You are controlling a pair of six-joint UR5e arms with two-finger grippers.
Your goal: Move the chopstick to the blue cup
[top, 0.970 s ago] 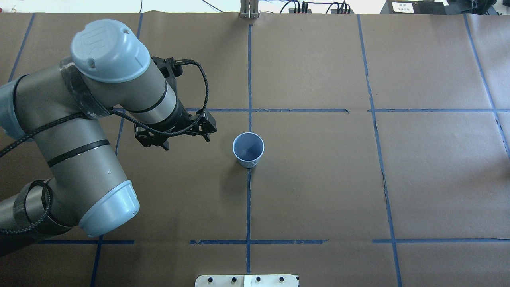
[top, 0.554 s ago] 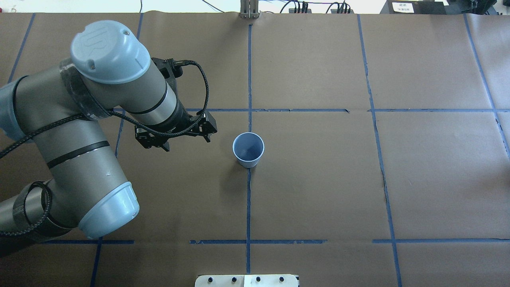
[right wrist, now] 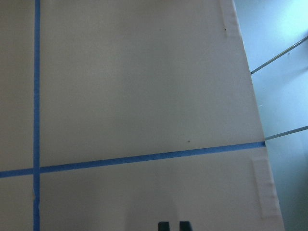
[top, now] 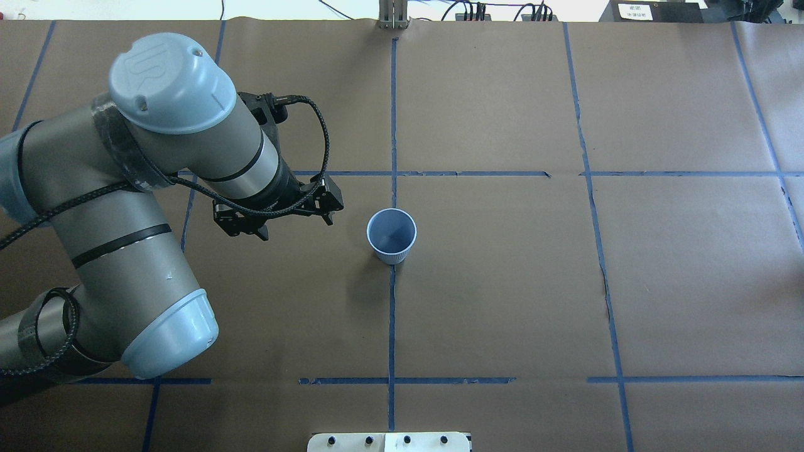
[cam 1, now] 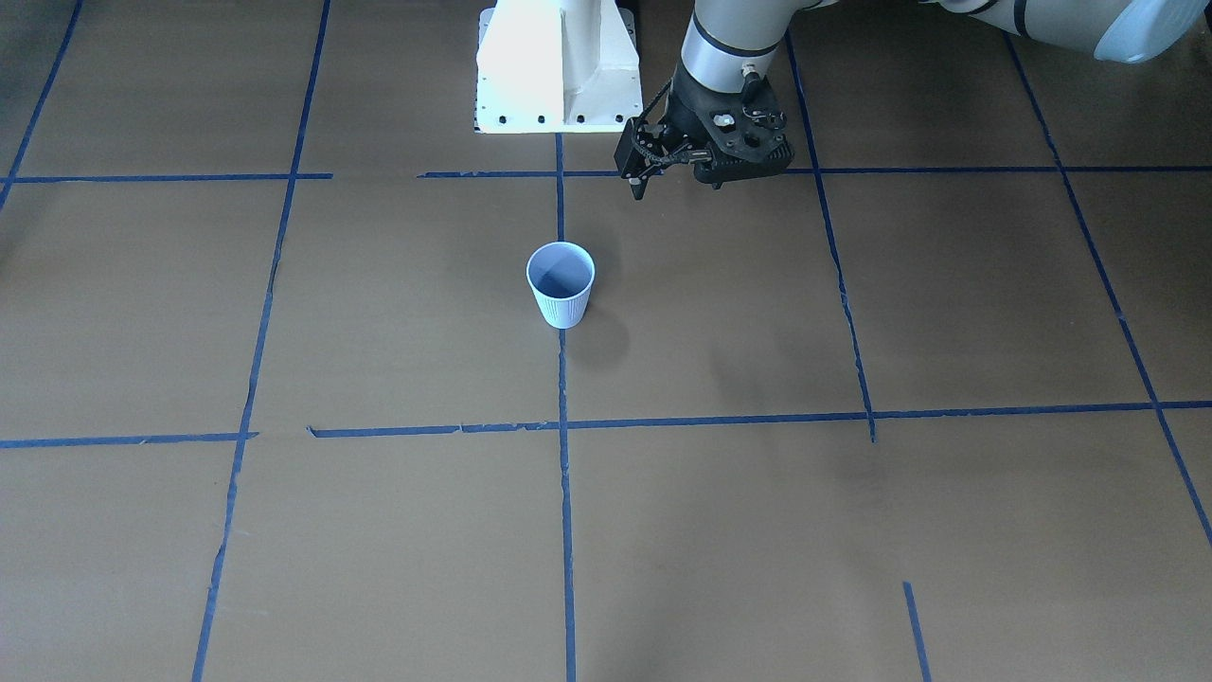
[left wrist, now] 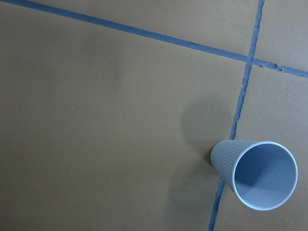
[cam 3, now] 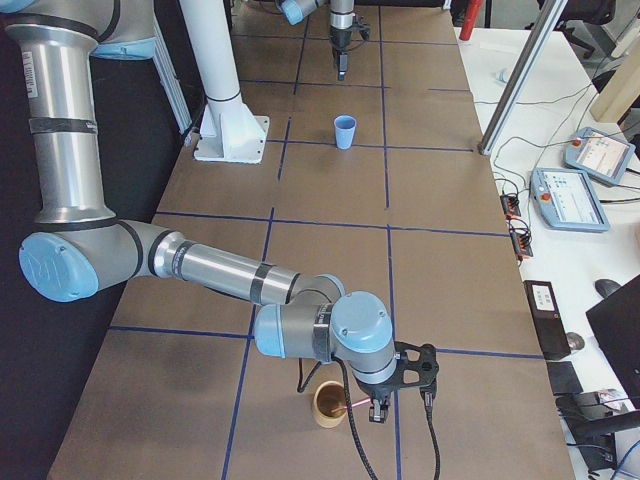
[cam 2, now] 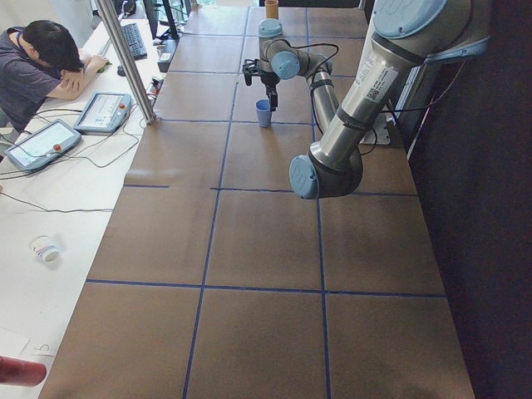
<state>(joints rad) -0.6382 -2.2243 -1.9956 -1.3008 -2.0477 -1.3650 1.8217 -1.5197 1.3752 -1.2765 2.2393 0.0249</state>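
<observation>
Tracking the chopstick (cam 3: 345, 408) first, we are finding it as a thin pink sliver at the rim of a brown cup (cam 3: 328, 402), right beside the right gripper (right wrist: 173, 225). That gripper's fingertips (right wrist: 163, 225) are showing at the bottom of its wrist view with only a narrow gap between them. Nothing is showing in the gap, so we cannot tell whether it is pinching the stick or merely hanging next to it.

Over at the other arm, the left gripper (top: 294, 223) is hovering above the table (top: 502, 282), jaws standing apart and holding nothing. The blue cup (top: 391, 235) is standing upright just off to its side and below it. We are looking straight into the cup's darker inside from the left wrist, and it is showing empty. From the right gripper, that cup is sitting well apart, far along the table.

So we are calling this an early stage. The stick is not yet anywhere near its target, and nothing is in the blue cup.

By our reading, nearly everything is left to do:
- drawing the stick clear of the brown cup
- carrying it the length of the table, perhaps passing it to the waiting left gripper
- lowering it into the blue cup without tipping the cup
</observation>
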